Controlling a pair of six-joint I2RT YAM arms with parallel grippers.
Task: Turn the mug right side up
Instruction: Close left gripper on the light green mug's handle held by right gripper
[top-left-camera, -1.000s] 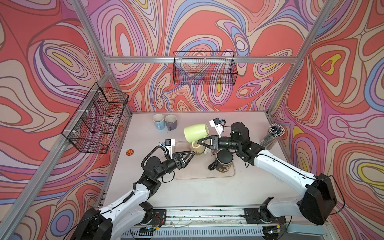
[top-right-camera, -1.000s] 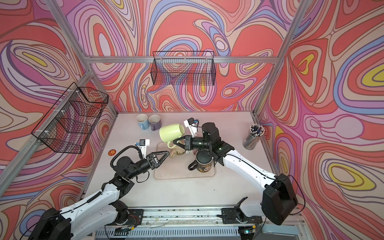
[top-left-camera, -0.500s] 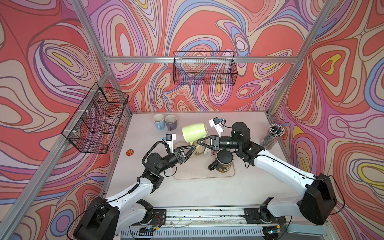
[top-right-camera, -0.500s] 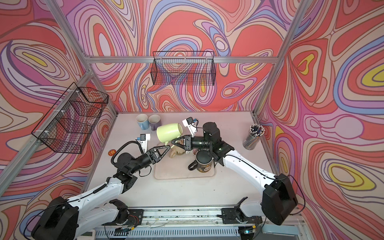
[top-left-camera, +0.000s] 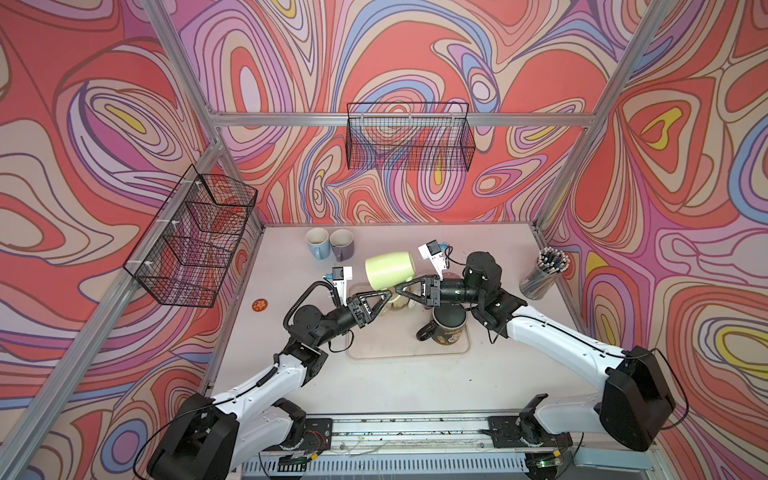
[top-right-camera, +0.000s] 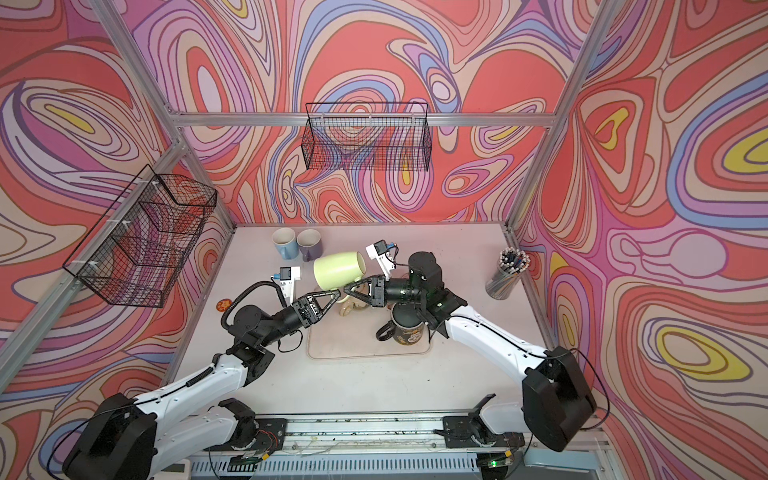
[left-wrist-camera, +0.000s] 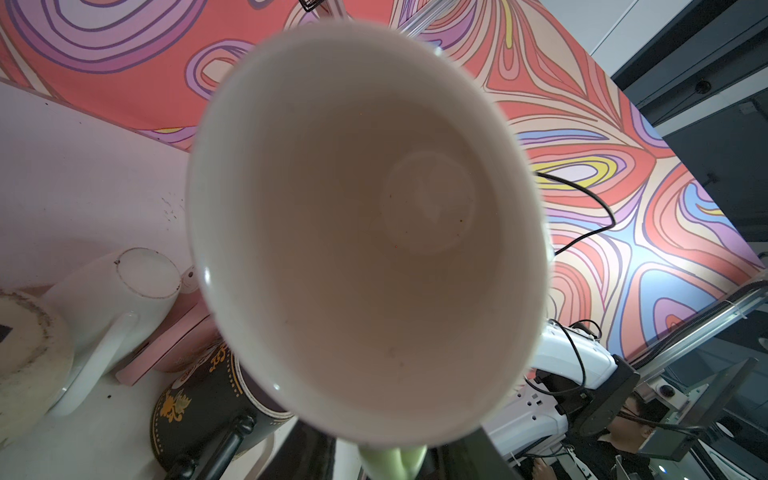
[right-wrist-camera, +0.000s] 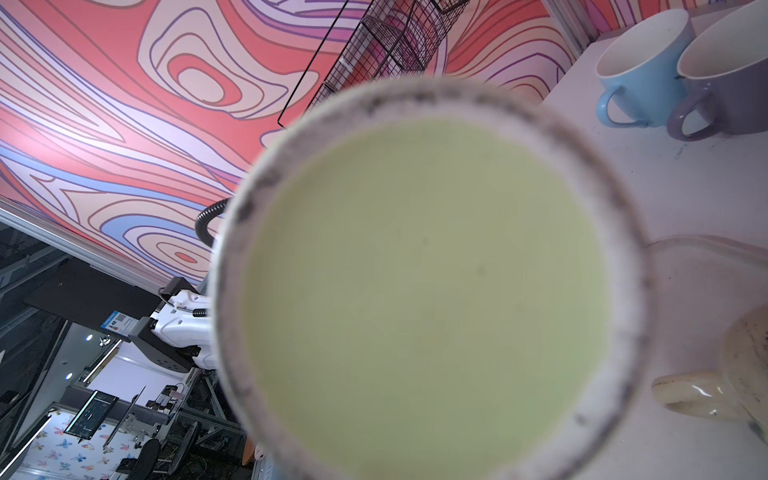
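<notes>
Top views both show the green mug lifted clear of the table. It lies on its side above the back edge of the tray, with its mouth toward the left arm and its bottom toward the right arm. The right gripper reaches in from the right and is clamped on the mug at its underside, where the handle hangs. The left gripper comes in from the left with its jaws drawn narrow, its tips almost meeting the right one's beneath the mug. A black mug stands upright on the tray below the right wrist. An inverted cream mug sits under the two grippers. A blue mug and a purple mug stand upright side by side at the back of the table.

Left wrist view looks straight into the green mug's pale interior. Its green handle sits between two dark, blurred fingers, and whether they press on it cannot be told.

Right wrist view is filled by the mug's green base, ringed by a scuffed white rim.
</notes>
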